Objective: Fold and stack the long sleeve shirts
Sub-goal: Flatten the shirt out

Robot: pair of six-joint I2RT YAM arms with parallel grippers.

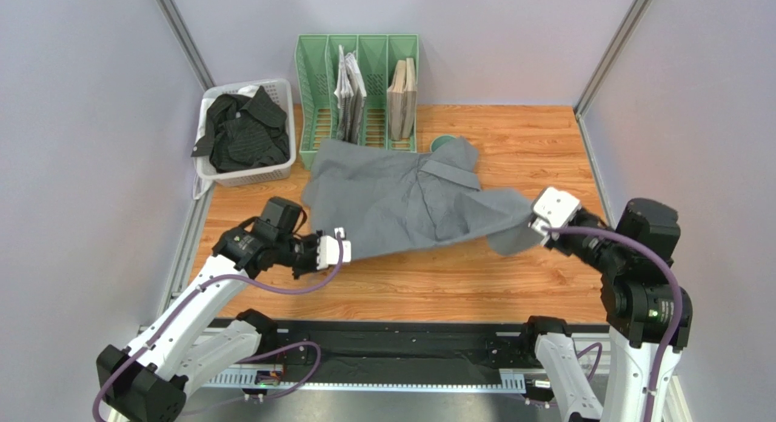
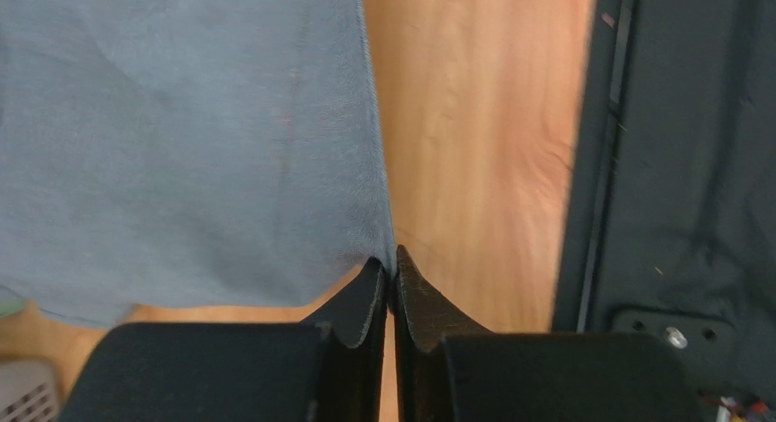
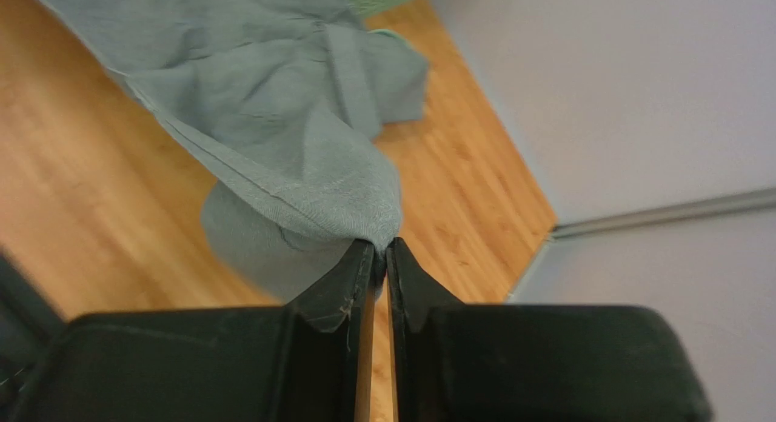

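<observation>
The grey long sleeve shirt (image 1: 401, 199) lies rumpled across the middle of the wooden table, its near edge lifted between both arms. My left gripper (image 1: 342, 245) is shut on the shirt's near left corner; in the left wrist view the cloth (image 2: 182, 140) ends pinched between the gripper's (image 2: 393, 258) tips. My right gripper (image 1: 537, 224) is shut on the shirt's right end, where the cloth (image 3: 273, 122) bunches into the gripper's (image 3: 383, 249) tips. The black striped long sleeve shirt (image 1: 241, 131) sits crumpled in a white basket (image 1: 246, 178) at the back left.
A green slotted file rack (image 1: 314, 85) holding folded clothes stands at the back, just behind the grey shirt. A small teal object (image 1: 444, 142) peeks out beside the shirt's far edge. A black strip (image 2: 692, 167) runs along the table's near edge.
</observation>
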